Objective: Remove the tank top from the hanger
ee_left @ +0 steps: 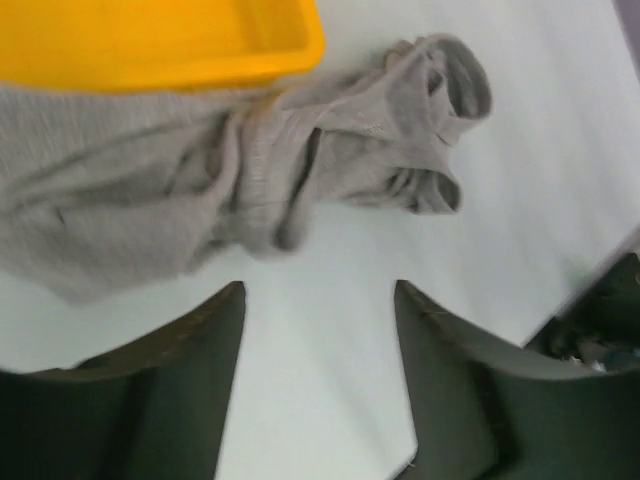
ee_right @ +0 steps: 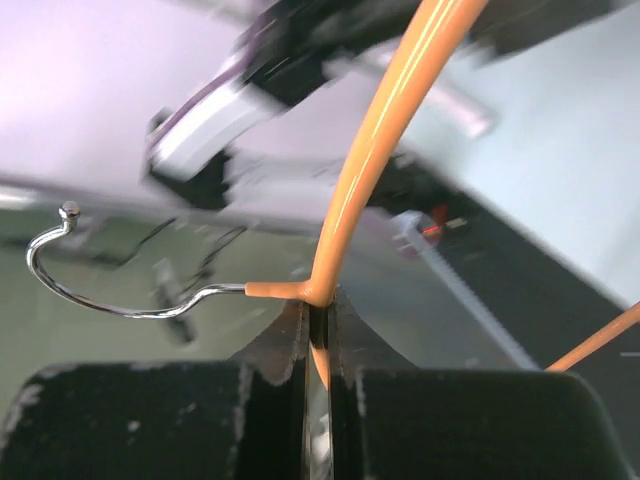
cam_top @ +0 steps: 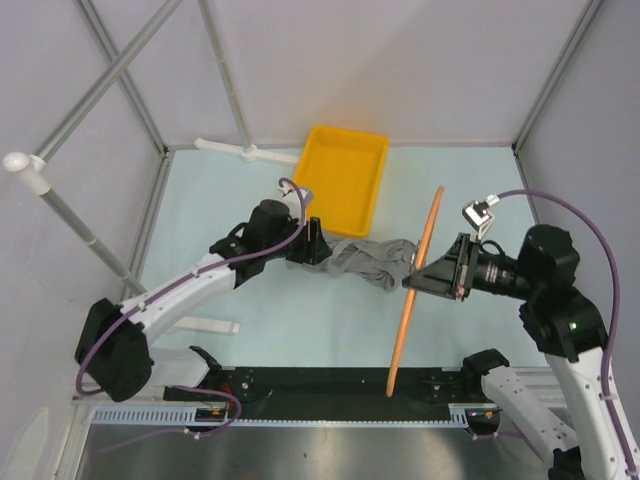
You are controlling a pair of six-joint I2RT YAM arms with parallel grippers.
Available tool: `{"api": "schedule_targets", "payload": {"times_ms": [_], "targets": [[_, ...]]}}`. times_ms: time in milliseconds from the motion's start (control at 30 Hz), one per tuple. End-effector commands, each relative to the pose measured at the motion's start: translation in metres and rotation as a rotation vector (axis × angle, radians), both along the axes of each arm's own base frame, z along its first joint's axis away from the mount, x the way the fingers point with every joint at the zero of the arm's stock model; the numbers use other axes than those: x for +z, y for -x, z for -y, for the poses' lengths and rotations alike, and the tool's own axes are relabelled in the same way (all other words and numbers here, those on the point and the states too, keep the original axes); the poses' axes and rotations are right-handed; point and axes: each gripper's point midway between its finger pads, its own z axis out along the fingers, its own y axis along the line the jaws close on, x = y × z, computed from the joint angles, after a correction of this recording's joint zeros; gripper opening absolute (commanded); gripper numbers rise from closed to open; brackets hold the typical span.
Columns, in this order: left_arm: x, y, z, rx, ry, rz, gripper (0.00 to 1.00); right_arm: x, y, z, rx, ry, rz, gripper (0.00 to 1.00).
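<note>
The grey tank top lies crumpled on the table, just below the yellow tray. In the left wrist view the tank top is bunched ahead of the fingertips, part of it against the tray's wall. My left gripper is open at the shirt's left end, with only bare table between its fingers. My right gripper is shut on the orange hanger at its neck, beside the silver hook. No fabric shows on the hanger's arms. The shirt's right end lies close to the hanger.
The yellow tray stands at the back middle. Grey rack poles cross the back left, and a white pole with a ball end sticks in from the left. A black strip runs along the near edge.
</note>
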Motion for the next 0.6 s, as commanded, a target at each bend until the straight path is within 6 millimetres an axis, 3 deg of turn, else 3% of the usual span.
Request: {"api": "schedule_targets", "payload": {"times_ms": [0,67,133,233,267,333,367,400,433,467,533,567], "targets": [[0.04,0.037,-0.016,-0.065,0.072,0.071,0.79,-0.047,-0.064,0.017,-0.196,0.299,0.145,0.0],[0.06,0.055,-0.017,-0.128,0.112,0.102,0.83,-0.048,-0.08,0.012,-0.203,0.291,0.181,0.0],[0.095,0.087,-0.015,-0.252,0.205,0.15,0.88,-0.053,-0.094,0.007,-0.203,0.308,0.178,0.0],[0.142,0.126,-0.011,-0.398,0.331,0.235,0.9,-0.054,-0.104,-0.006,-0.154,0.302,0.215,0.0],[0.152,0.149,-0.004,-0.492,0.372,0.242,0.9,-0.049,-0.103,-0.017,-0.115,0.273,0.262,0.0],[0.178,0.173,0.002,-0.596,0.466,0.295,0.87,-0.052,-0.096,-0.034,-0.031,0.24,0.292,0.0],[0.179,0.195,0.009,-0.696,0.506,0.28,0.87,-0.046,-0.089,-0.05,0.035,0.202,0.349,0.0],[0.193,0.202,0.013,-0.741,0.559,0.332,0.86,-0.045,-0.08,-0.06,0.095,0.177,0.371,0.0],[0.186,0.208,0.018,-0.764,0.575,0.284,0.86,-0.043,-0.073,-0.067,0.136,0.156,0.391,0.0],[0.195,0.217,0.021,-0.815,0.612,0.314,0.86,-0.035,-0.06,-0.082,0.211,0.109,0.442,0.0],[0.195,0.216,0.024,-0.811,0.606,0.319,0.84,-0.027,-0.037,-0.095,0.333,0.057,0.499,0.0],[0.199,0.217,0.022,-0.812,0.609,0.345,0.84,-0.032,-0.028,-0.101,0.393,0.061,0.489,0.0]]}}
